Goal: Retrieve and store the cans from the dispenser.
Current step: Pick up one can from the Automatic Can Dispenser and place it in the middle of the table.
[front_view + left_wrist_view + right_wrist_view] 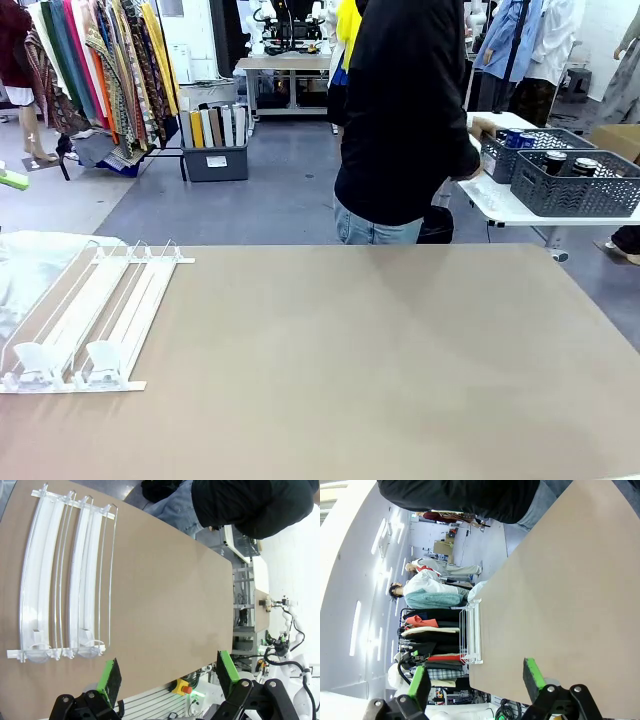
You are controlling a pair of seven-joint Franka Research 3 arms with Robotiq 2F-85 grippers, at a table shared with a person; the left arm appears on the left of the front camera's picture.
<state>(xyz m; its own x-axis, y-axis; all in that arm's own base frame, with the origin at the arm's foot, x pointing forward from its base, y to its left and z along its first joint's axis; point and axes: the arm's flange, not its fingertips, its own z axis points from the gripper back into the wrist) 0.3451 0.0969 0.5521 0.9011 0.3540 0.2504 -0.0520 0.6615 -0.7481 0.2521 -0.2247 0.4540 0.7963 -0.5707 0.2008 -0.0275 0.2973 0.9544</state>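
The dispenser (85,320) is a white-and-clear rack lying at the left of the brown table, its clear stops toward me. Dark cans (556,158) with silver tops stand in a grey basket on a side table at the far right. Blue cans (515,137) sit in the basket behind it. In the left wrist view my left gripper (169,672) hangs open above the table's near edge, with the dispenser (65,575) ahead on the left and nothing between the green pads. My right gripper (476,676) is open too, off the table edge, with the dispenser (471,635) far off.
A person in a black top and jeans (405,110) stands at the far side, turned toward the white side table (500,205) with the grey baskets (585,190). A crumpled clear plastic sheet (30,265) lies left of the dispenser. Bare tabletop (380,350) spreads right of the rack.
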